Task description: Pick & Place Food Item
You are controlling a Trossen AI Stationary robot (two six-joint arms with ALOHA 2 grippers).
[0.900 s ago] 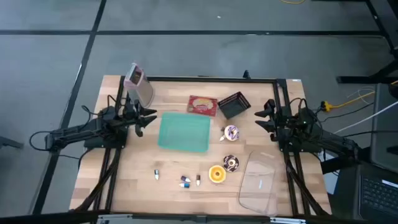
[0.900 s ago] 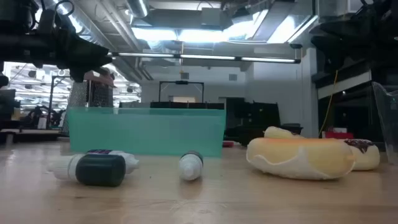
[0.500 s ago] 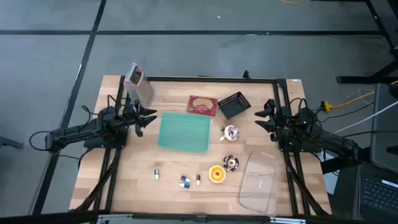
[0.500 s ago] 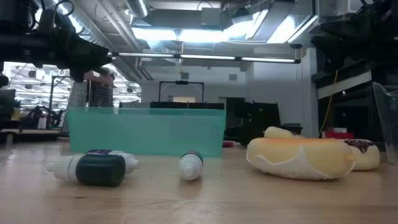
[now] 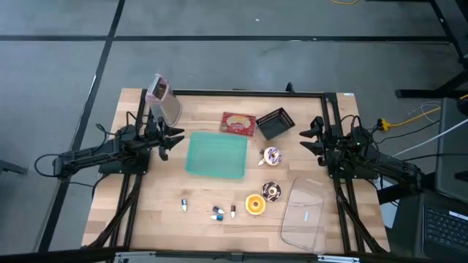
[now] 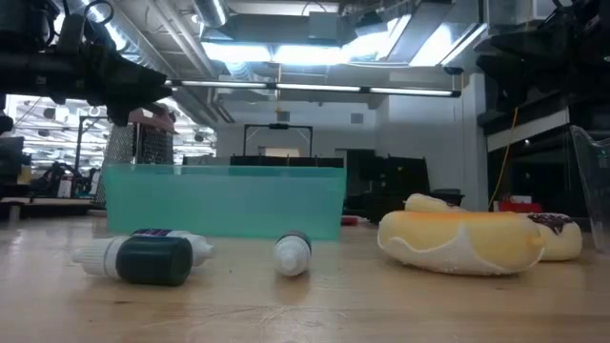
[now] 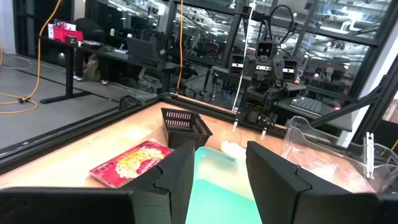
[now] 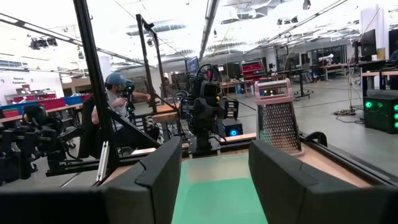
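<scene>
Nothing is placed yet: both tools, left tool and right tool, are hovering wide apart and empty at mid-frame edges, while the doughnuts are lying right of the teal tray.

A cheese grater stands at the table's corner.

A grey tiled floor surrounds the light wooden table. Beyond it, long ceiling strip lights brighten a workshop with black-framed glass partitions and desks.
</scene>
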